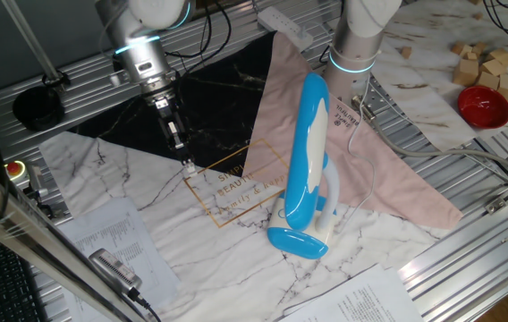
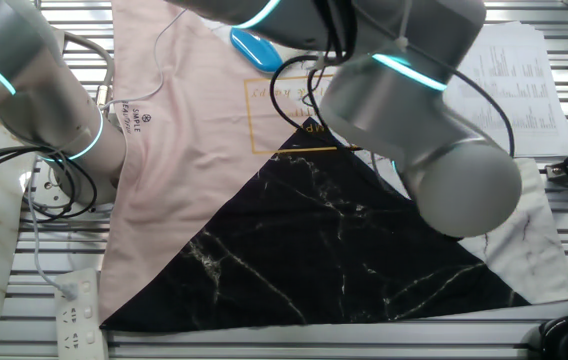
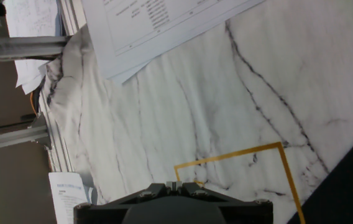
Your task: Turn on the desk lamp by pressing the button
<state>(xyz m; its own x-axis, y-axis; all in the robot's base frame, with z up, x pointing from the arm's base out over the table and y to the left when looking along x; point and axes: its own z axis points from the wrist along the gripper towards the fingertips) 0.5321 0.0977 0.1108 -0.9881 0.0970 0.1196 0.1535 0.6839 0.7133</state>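
The desk lamp [image 1: 308, 152] stands folded on the marble cloth, its long blue head leaning up over the white neck and the blue oval base [image 1: 297, 241]. I cannot make out its button. A corner of the blue lamp shows at the top of the other fixed view [image 2: 254, 45]. My gripper [image 1: 186, 164] hangs left of the lamp, tips well above the cloth by the corner of a gold printed square [image 3: 238, 155]. In the hand view the two fingertips [image 3: 172, 184] touch each other with nothing between them. In the other fixed view the arm hides the fingers.
A pink cloth [image 1: 370, 170] and a black marble cloth [image 1: 209, 98] lie behind the lamp. Printed paper sheets [image 1: 115, 241] lie at the front left. A second arm's base [image 1: 357, 45], a red bowl [image 1: 484, 105] and wooden blocks [image 1: 486, 64] are at the back right.
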